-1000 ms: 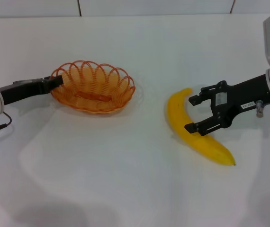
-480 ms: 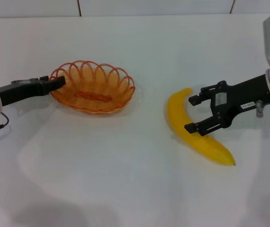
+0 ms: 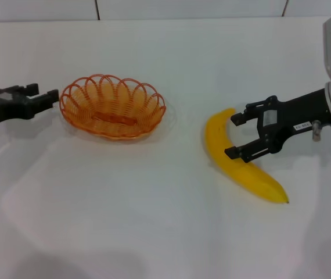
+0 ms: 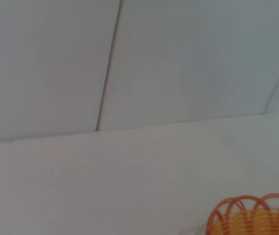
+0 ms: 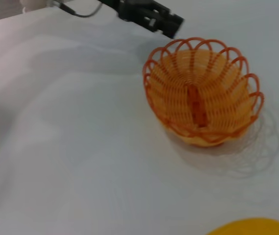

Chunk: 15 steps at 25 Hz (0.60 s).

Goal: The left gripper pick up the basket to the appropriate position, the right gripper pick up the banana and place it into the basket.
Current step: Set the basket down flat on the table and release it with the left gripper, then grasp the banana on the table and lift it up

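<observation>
The orange wire basket (image 3: 113,113) stands upright on the white table, left of centre. It also shows in the right wrist view (image 5: 203,98), and its rim shows in the left wrist view (image 4: 249,215). My left gripper (image 3: 42,93) is open and empty, a short gap to the left of the basket's rim, not touching it; it also shows in the right wrist view (image 5: 151,17). The yellow banana (image 3: 255,177) lies on the table at the right. My right gripper (image 3: 233,138) is open, its fingers above the banana's inner side. An edge of the banana (image 5: 252,227) shows in the right wrist view.
The white table (image 3: 154,221) stretches in front of the basket and the banana. A white tiled wall (image 3: 189,7) borders the table's far edge.
My left gripper has let go of the basket's left rim and drawn back to the left. The basket stays in place. The right gripper has barely moved over the banana.
</observation>
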Motion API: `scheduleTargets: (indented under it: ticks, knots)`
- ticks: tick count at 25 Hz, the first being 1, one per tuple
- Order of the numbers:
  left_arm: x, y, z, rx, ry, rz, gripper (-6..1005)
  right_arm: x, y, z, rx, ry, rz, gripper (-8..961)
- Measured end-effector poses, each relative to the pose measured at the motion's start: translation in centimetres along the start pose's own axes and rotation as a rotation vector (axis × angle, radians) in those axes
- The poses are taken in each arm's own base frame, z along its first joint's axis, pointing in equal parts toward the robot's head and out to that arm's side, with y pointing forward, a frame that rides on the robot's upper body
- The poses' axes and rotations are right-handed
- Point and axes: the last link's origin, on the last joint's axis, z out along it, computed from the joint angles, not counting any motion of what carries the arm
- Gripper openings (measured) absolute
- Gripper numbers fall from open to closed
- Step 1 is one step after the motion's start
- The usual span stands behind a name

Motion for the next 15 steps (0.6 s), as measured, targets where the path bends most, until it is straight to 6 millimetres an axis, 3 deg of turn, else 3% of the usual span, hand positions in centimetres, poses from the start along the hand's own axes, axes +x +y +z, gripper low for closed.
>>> scheduleTargets:
  ticks: [8, 15]
  knots:
    - [-0.3, 0.9, -2.8, -0.104, 0.037, 0.164, 581, -0.7, 0.3, 0.7, -0.006, -0.02, 0.042, 876]
    - [-1.4, 2.1, -5.2, -0.189, 0.077, 0.254, 579, -2.7, 1.6, 1.9, -0.044, -0.001, 0.032, 876]
